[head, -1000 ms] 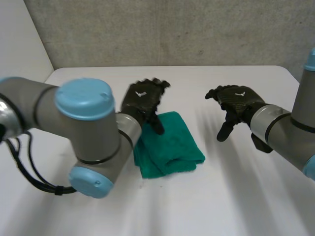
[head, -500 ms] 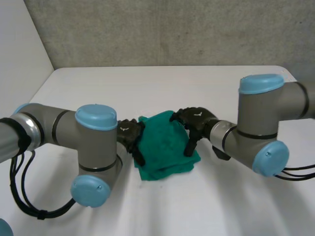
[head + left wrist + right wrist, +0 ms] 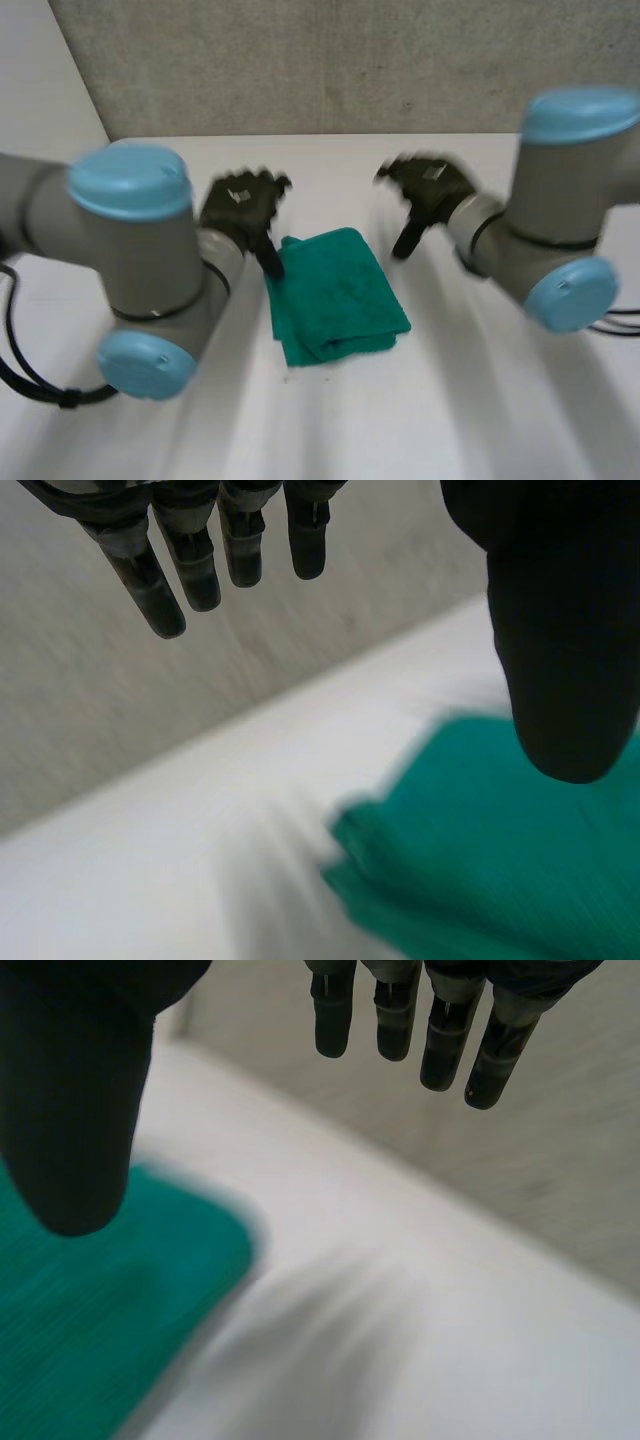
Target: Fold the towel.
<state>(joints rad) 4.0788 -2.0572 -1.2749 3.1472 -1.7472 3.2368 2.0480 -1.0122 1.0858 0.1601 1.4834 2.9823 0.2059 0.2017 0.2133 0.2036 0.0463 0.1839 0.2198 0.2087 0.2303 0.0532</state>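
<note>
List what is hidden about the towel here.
Head view: lower layers of the towel, covered by its top fold.
Left wrist view: part of the towel, behind the thumb of the left hand and cut by the edge.
Right wrist view: the same, behind the thumb of the right hand.

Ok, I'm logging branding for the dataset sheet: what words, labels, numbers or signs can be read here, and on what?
No text here can be read.
left hand: a small pale mark on its back, too blurred to read.
right hand: a similar pale mark on its back, too blurred to read.
towel: plain green, no lettering seen.
table: plain white, no lettering seen.
</note>
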